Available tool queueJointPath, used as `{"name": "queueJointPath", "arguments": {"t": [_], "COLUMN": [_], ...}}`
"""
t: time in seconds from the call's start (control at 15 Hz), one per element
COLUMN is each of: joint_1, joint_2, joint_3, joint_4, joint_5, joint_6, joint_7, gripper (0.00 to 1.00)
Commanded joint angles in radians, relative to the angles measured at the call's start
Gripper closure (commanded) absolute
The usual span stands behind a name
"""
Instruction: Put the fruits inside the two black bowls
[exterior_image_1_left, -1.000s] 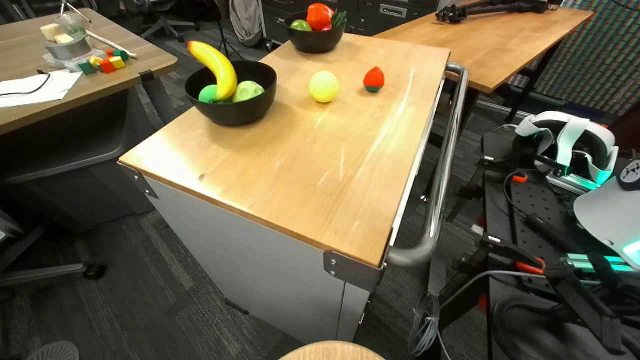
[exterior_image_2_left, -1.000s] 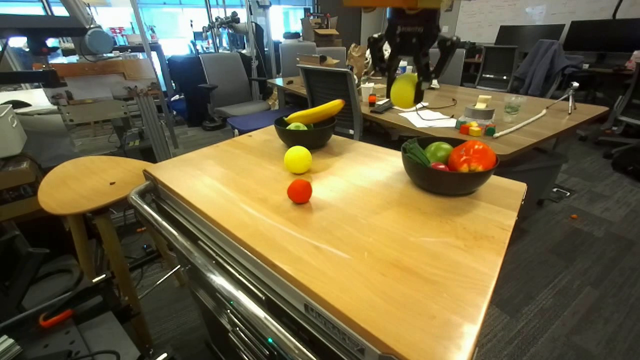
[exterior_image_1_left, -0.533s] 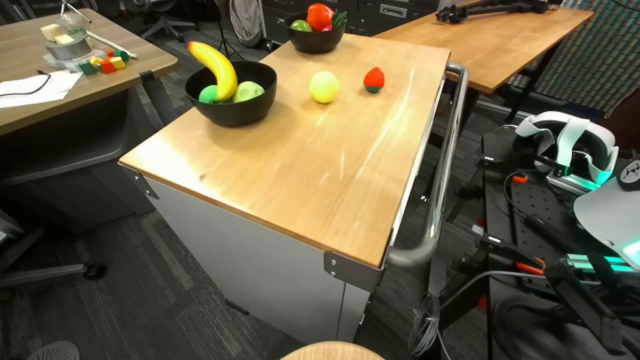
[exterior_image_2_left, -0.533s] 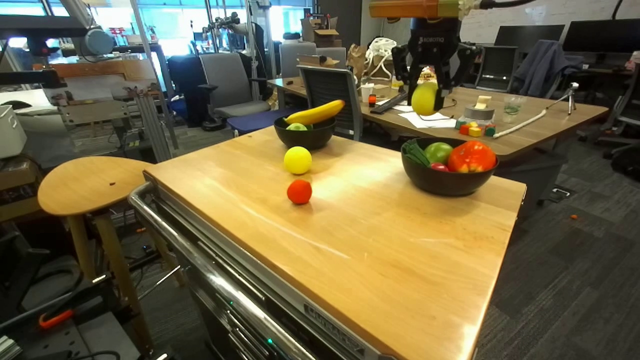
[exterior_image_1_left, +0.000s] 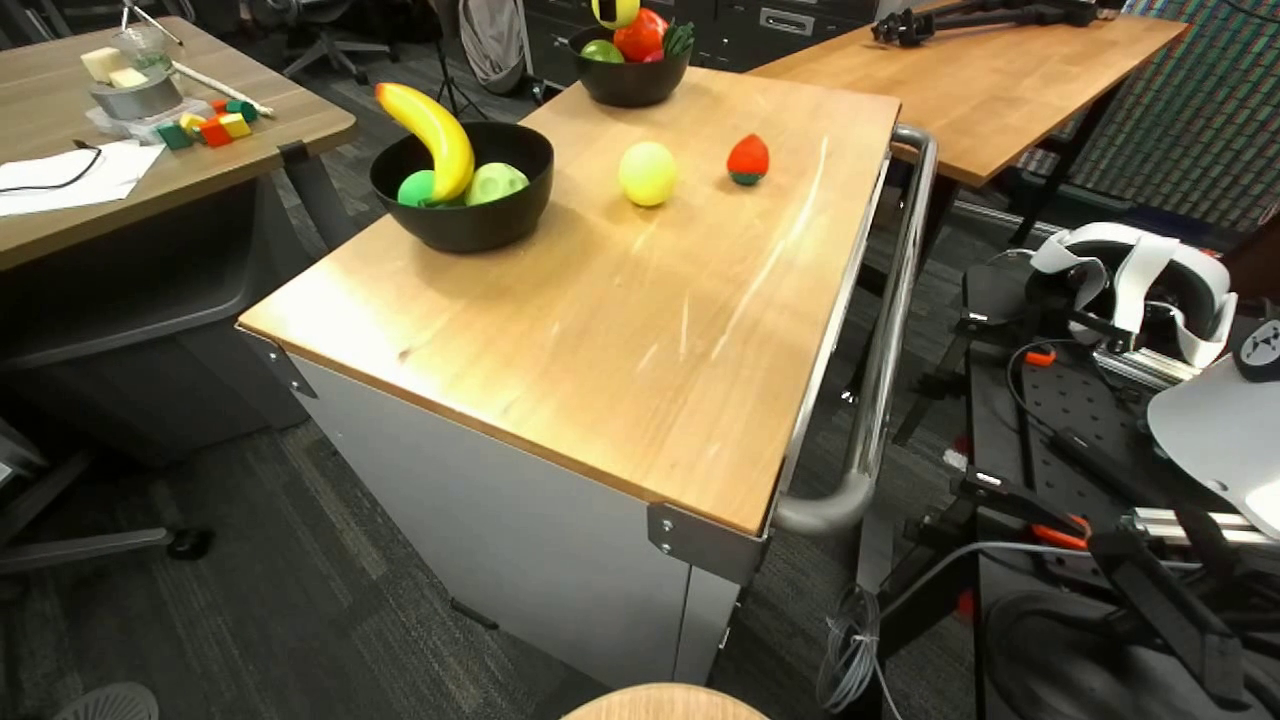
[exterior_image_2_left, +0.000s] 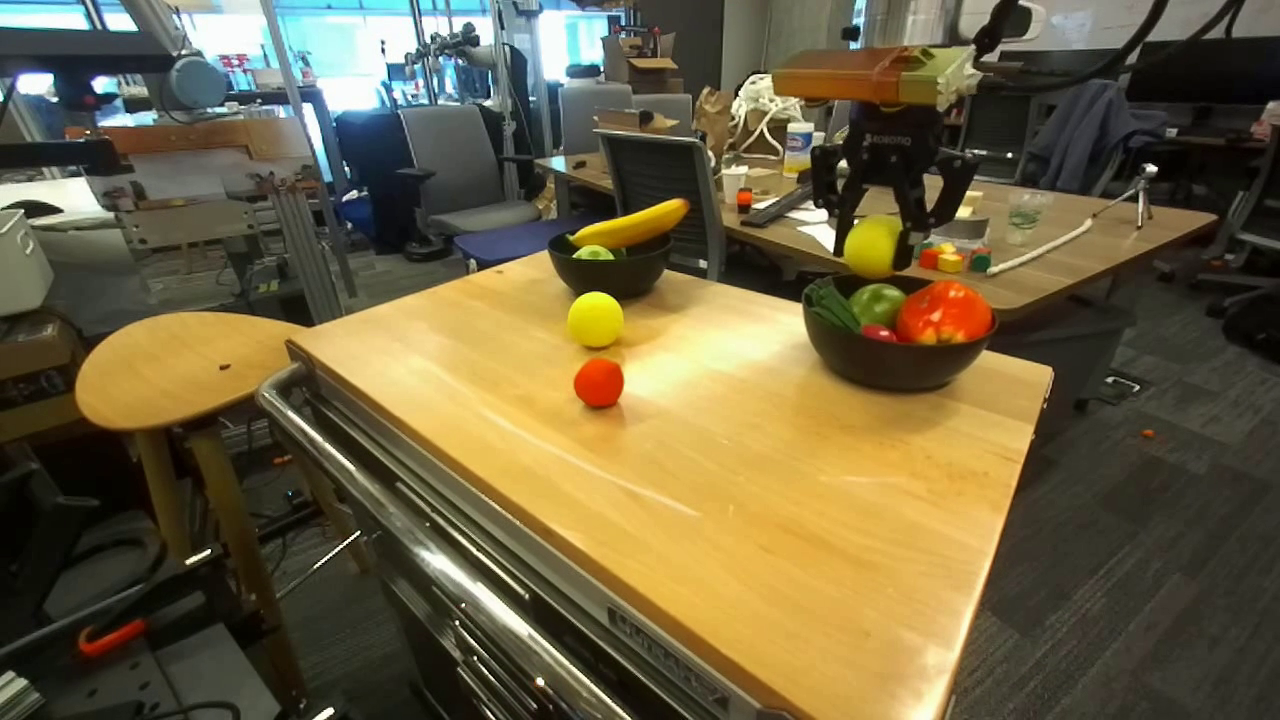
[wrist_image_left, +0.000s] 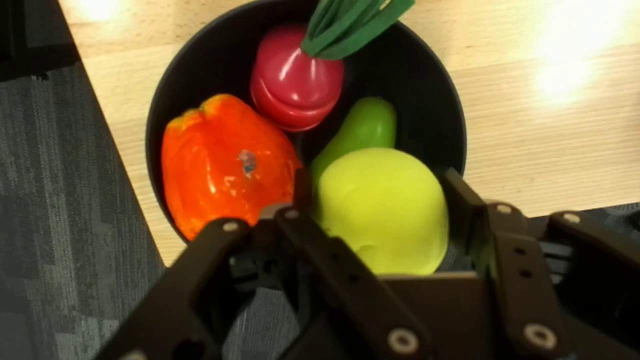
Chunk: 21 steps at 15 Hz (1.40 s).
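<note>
My gripper (exterior_image_2_left: 873, 250) hangs over a black bowl (exterior_image_2_left: 895, 374) with a yellow fruit (wrist_image_left: 382, 215) between its fingers. In the wrist view a narrow gap shows between this fruit and the right-hand finger (wrist_image_left: 462, 197), so the jaws stand open around it. Below, the bowl holds an orange-red fruit (wrist_image_left: 225, 165), a pinkish-red one (wrist_image_left: 297, 85) with green leaves, and a green one (wrist_image_left: 365, 125), partly hidden. The second black bowl (exterior_image_1_left: 470, 225) contains a banana (exterior_image_1_left: 430, 135) and green fruits (exterior_image_1_left: 497, 183). Another yellow fruit (exterior_image_2_left: 596, 320) and a red fruit (exterior_image_2_left: 599, 383) lie on the tabletop.
The wooden tabletop (exterior_image_2_left: 750, 450) has a metal handle rail (exterior_image_1_left: 890, 350) along one side. A round stool (exterior_image_2_left: 190, 370) stands beside it. Behind is a desk (exterior_image_1_left: 280, 150) carrying coloured blocks (exterior_image_1_left: 212, 128) and paper.
In an exterior view my gripper has travelled right and down with the yellow fruit, ending over the bowl. That fruit now shows at the top of an exterior view where it was absent before.
</note>
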Motion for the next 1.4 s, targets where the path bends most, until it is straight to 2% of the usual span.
{"name": "queueJointPath", "arguments": {"t": [0.0, 0.07, 0.47, 0.67, 0.8, 0.87, 1.07, 1.2, 1.33], "joint_1": [0.008, 0.010, 0.046, 0.043, 0.030, 0.048, 0.050, 0.025, 0.012], "joint_2": [-0.002, -0.024, -0.238, -0.305, -0.343, -0.257, -0.291, -0.285, -0.302], "joint_3": [-0.006, 0.000, 0.060, 0.128, 0.163, 0.134, 0.147, 0.156, 0.174], "joint_4": [0.057, 0.037, -0.239, -0.372, -0.464, -0.315, -0.403, -0.382, -0.418], "joint_5": [-0.016, -0.012, 0.005, 0.051, 0.076, 0.042, 0.055, 0.097, 0.146], "joint_6": [-0.062, -0.053, 0.190, 0.249, 0.239, 0.194, 0.206, 0.138, 0.115], "joint_7": [-0.002, -0.016, -0.196, -0.307, -0.376, -0.300, -0.341, -0.359, -0.401], "gripper": [0.06, 0.01, 0.00, 0.00, 0.00, 0.00, 0.00, 0.00, 0.00]}}
